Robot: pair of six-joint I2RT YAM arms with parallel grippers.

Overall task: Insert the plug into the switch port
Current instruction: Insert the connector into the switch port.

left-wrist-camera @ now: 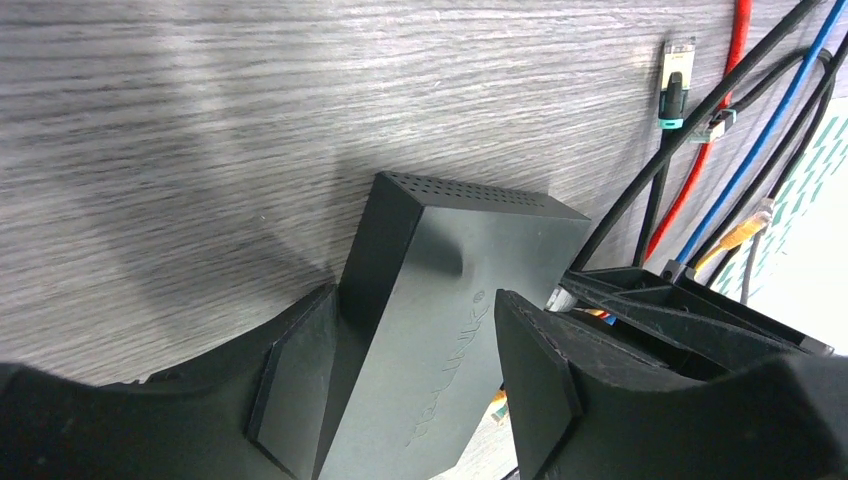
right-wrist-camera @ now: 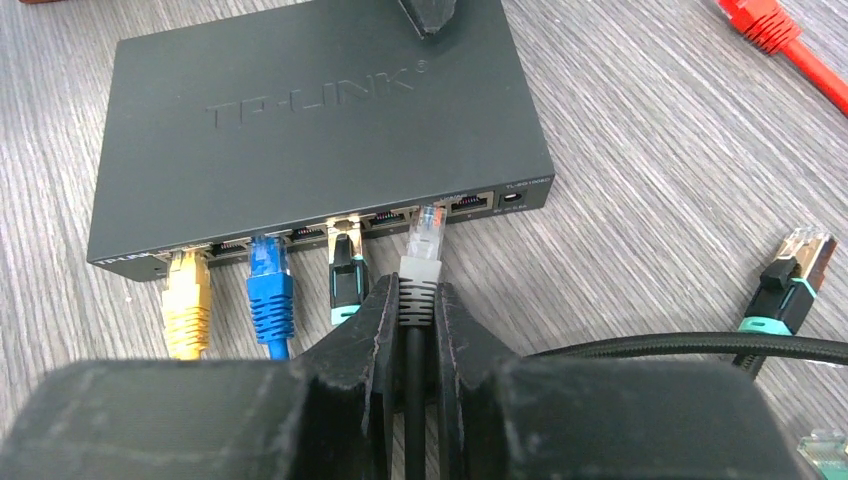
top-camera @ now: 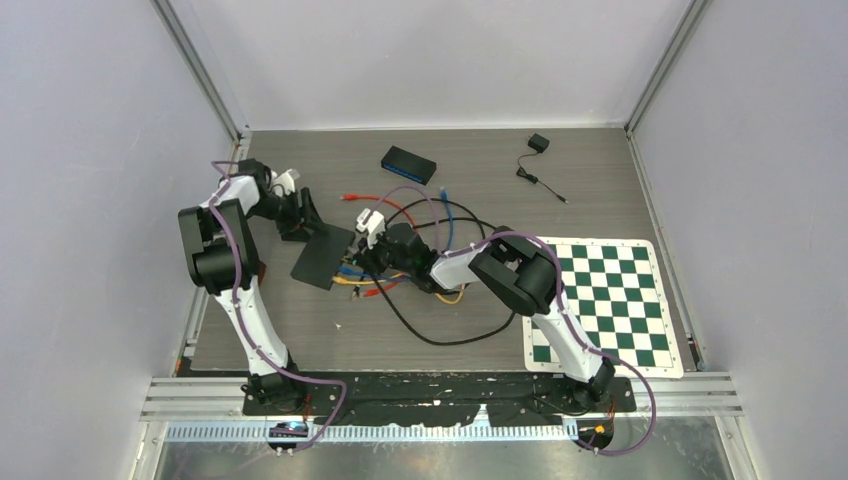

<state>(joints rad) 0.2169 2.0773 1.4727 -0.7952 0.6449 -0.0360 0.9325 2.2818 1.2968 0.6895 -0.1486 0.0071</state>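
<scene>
Right gripper (right-wrist-camera: 418, 320) fills the bottom of its wrist view, its jaws closed on the grey boot of the plug (right-wrist-camera: 425, 235), whose black cable runs back between the fingers. From the gripper the plug points to 12 o'clock, its clear tip at the mouth of a port on the front face of the black switch (right-wrist-camera: 300, 120), most of its body outside. That port is to the right of three filled ones: a yellow plug (right-wrist-camera: 187, 300), a blue plug (right-wrist-camera: 268, 290) and a black-and-teal plug (right-wrist-camera: 345, 275). A loose teal-booted plug (right-wrist-camera: 795, 275) lies on the table (right-wrist-camera: 640, 150) at 3 o'clock, a red plug (right-wrist-camera: 765, 25) at 1 o'clock.

Left gripper (left-wrist-camera: 410, 310) straddles the far end of the switch with a finger (left-wrist-camera: 300, 370) against its side; whether it clamps cannot be told. Seen from above, another black switch (top-camera: 408, 164) sits at 12 o'clock of the table, a power adapter (top-camera: 538, 143) at 1 o'clock, a chequered mat (top-camera: 610, 300) at 4 o'clock
</scene>
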